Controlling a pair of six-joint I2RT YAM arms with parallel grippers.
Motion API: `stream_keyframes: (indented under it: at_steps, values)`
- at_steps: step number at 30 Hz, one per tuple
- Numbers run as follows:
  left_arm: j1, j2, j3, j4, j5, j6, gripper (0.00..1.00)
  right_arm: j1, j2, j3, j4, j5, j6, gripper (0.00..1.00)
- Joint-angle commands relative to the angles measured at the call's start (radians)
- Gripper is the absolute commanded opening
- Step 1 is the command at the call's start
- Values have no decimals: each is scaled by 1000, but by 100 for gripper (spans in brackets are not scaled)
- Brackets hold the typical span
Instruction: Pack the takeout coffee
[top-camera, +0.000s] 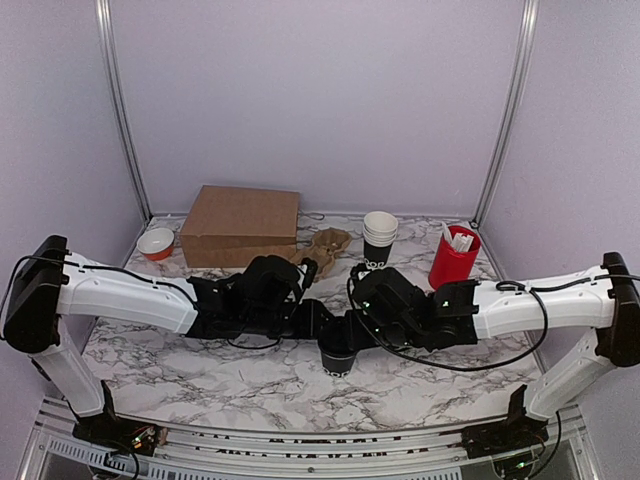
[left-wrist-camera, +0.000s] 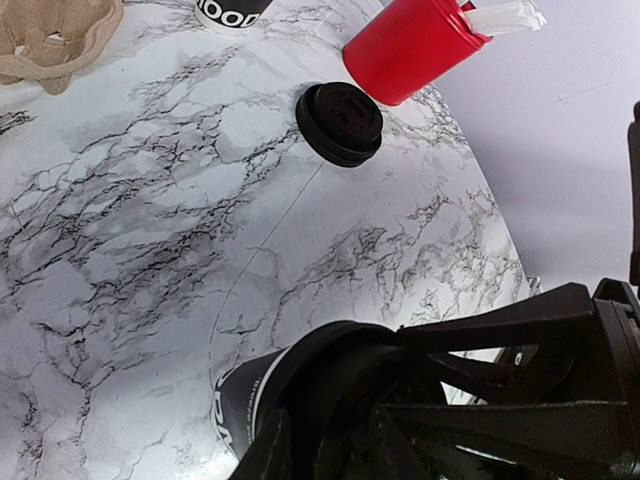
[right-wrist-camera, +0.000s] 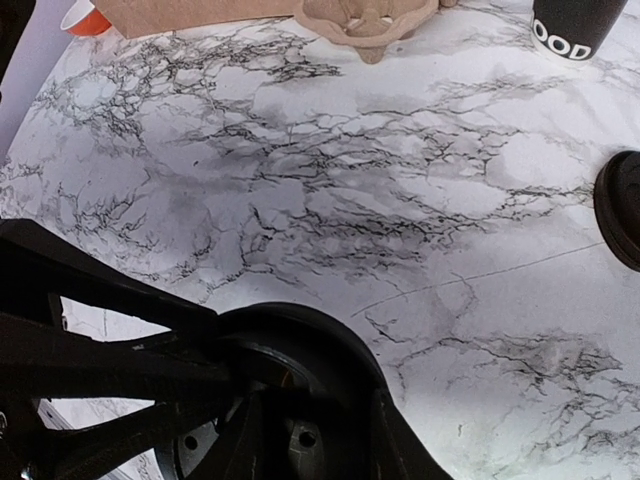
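One black cup (top-camera: 337, 360) stands upright at the counter's (top-camera: 200, 370) front middle, long axis vertical, top upward. The left claw (left-wrist-camera: 325, 455) is part shut at the lid on its top. I cannot tell the right claw's grip. Beyond, a black lid (left-wrist-camera: 340, 122) lies flat near a red tub (left-wrist-camera: 410, 45).

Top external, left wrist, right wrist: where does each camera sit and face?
Top external: above, behind the bases, facing down on the marble table; both arms show.
Left wrist: on the left arm, facing the red cylinder tub; left tool below.
Right wrist: on the right arm, facing leftward; right tool below.
Both wrists share the round black plastic lid.
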Motion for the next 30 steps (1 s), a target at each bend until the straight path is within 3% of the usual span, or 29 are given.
stream_keyframes:
  at_steps: [1, 11, 21, 30]
  values:
    - [-22, 71, -29, -153, 4, 8, 27, 24, 51, -72, -103, -102, 29, 34]
    - [-36, 42, 0, -164, -6, 39, 28, 48, -13, -29, -132, -49, 47, 35]
    - [-34, 45, 166, -259, -49, 127, 36, 48, -67, -2, -89, 10, 66, 42]
    - [-34, 6, 215, -296, -67, 149, 43, 48, -102, 10, -98, 54, 60, 46]
